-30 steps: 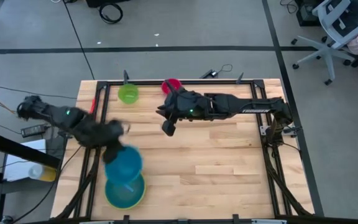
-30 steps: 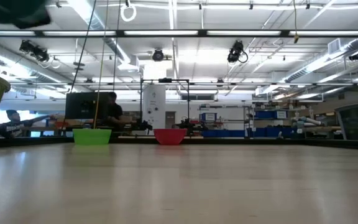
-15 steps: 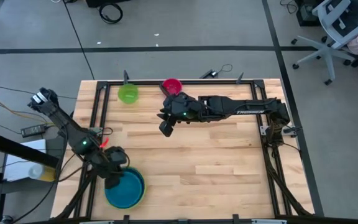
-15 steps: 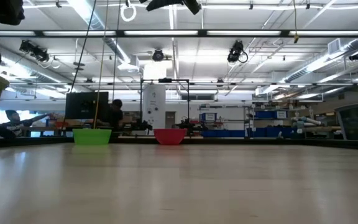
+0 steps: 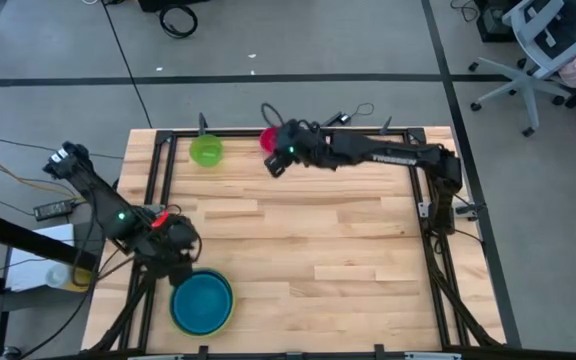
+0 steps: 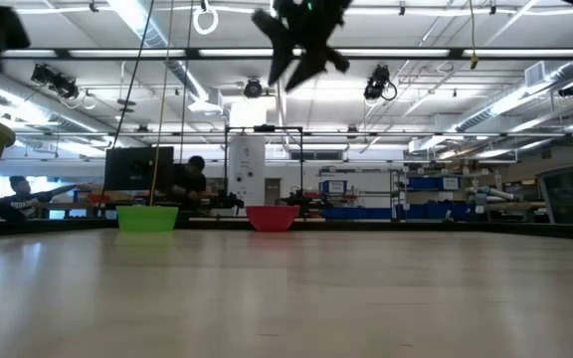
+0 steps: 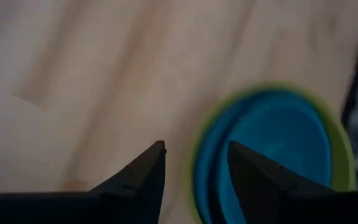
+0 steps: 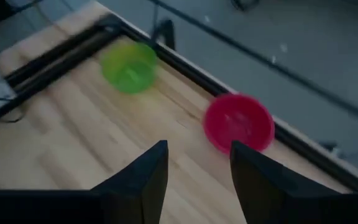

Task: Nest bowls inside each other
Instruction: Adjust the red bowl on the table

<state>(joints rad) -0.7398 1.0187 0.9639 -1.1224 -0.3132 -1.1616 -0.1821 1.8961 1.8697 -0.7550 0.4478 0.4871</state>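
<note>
A yellow-green bowl point(image 5: 202, 303) stands near the table's near left corner with a blue bowl point(image 7: 272, 149) nested in it; the left wrist view shows two blue rims, one inside the other. My left gripper point(image 5: 178, 262) hovers open just beside this stack's far left rim, and its own view point(image 7: 196, 149) shows nothing between the fingers. A small green bowl point(image 5: 206, 151) and a pink bowl point(image 8: 238, 121) rest on their bases at the far edge. My right gripper point(image 5: 276, 165) is open in the air just short of the pink bowl point(image 5: 266, 138), its fingers point(image 8: 160, 162) empty.
A black frame rail point(image 5: 268, 131) runs along the table's far edge right behind the green and pink bowls. Bare wood point(image 5: 368, 250) fills the middle and right of the table. In the low view people sit at desks in the room beyond point(image 6: 192, 179).
My left gripper has lowered a blue bowl into the yellow-green bowl and let go. My right gripper has moved toward the far edge and down, turning toward the pink bowl.
</note>
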